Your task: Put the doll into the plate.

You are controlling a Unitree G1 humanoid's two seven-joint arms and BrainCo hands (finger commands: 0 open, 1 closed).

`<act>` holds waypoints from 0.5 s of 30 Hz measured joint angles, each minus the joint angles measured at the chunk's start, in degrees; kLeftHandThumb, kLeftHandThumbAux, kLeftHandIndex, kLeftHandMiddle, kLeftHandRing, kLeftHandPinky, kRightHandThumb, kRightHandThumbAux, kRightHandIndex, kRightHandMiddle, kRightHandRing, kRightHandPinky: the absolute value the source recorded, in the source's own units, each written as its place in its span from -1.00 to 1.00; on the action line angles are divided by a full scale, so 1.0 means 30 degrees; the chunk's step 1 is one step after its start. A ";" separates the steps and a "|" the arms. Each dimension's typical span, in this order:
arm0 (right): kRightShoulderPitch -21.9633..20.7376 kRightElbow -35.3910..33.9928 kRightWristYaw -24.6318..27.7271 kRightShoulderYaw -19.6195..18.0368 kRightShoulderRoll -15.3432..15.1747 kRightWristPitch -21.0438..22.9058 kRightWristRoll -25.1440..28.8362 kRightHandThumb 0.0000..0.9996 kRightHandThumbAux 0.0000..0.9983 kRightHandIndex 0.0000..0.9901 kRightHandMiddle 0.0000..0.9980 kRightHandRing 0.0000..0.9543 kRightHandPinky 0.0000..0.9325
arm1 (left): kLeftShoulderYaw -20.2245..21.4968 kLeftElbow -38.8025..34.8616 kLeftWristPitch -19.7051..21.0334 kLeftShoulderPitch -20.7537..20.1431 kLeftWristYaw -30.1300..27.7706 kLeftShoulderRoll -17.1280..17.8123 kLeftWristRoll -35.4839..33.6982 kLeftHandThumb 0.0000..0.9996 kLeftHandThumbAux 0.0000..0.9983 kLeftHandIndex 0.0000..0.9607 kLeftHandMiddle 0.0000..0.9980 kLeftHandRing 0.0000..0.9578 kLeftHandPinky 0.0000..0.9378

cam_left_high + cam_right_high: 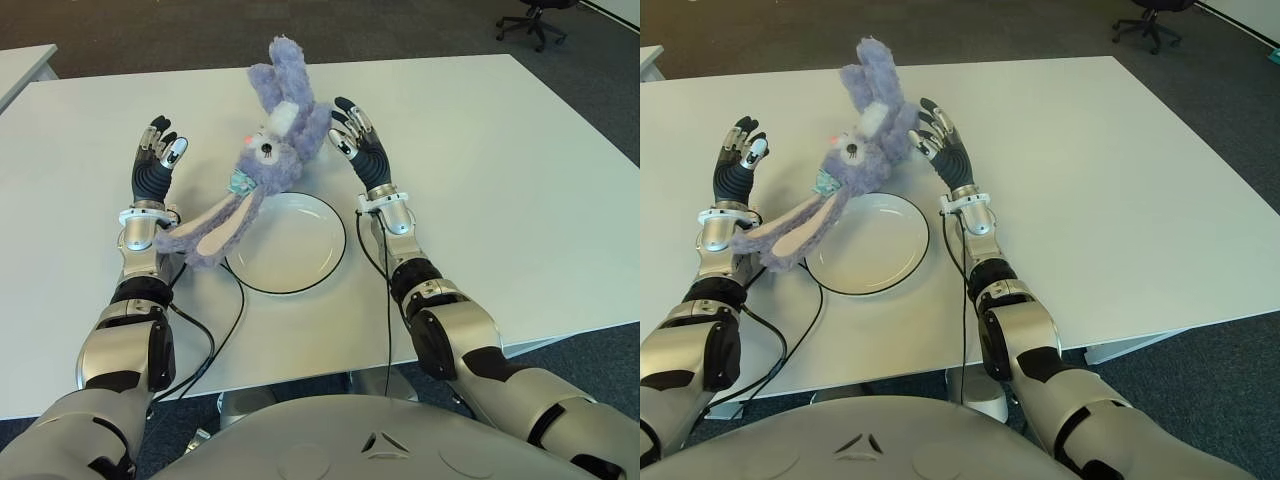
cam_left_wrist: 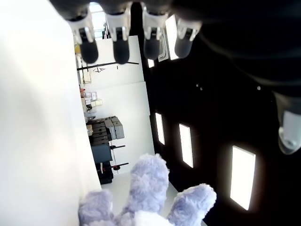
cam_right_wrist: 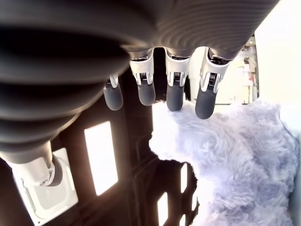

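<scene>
Our spread left hand (image 1: 155,160) and right hand (image 1: 358,145) flank the plush bunny (image 1: 262,160) beyond the plate (image 1: 330,235); ungripped, it lies on the desk (image 1: 500,180).

doll (image 1: 262,165) covering plate (image 1: 300,262) rim, chair (image 1: 535,20) cut off

A broad white table (image 1: 520,180) fills most of the scene, and two thin black cables (image 1: 205,340) trail across its near part and over the front edge. Behind it stretches dark grey carpet (image 1: 150,30), where a black office chair (image 1: 535,20) on castors stands at the far right. The corner of a second white table (image 1: 22,62) shows at the far left, apart from the main one.
</scene>
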 measured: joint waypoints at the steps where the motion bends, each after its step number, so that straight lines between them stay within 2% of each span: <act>1: 0.0008 -0.0021 0.0116 -0.0001 0.0003 0.0001 0.0026 -0.15 0.00 -0.85 -0.89 -0.84 -0.67 | -0.0001 0.0000 -0.0004 0.0003 0.0000 0.0002 0.0000 -1.00 -0.10 -1.00 -0.85 -0.82 -0.79; 10: 0.0168 -0.0399 0.0753 0.0056 0.0014 0.0002 0.0050 -0.23 -0.03 -0.84 -0.90 -0.80 -0.56 | 0.0008 -0.0002 -0.0053 0.0015 -0.0024 0.0017 -0.0007 -1.00 -0.11 -1.00 -0.85 -0.82 -0.79; 15: 0.0325 -0.0712 0.0870 0.0209 0.0019 0.0002 0.0007 -0.24 -0.05 -0.83 -0.90 -0.79 -0.56 | 0.0035 -0.0011 -0.0053 0.0036 -0.0187 0.0026 -0.0020 -1.00 -0.12 -1.00 -0.85 -0.83 -0.79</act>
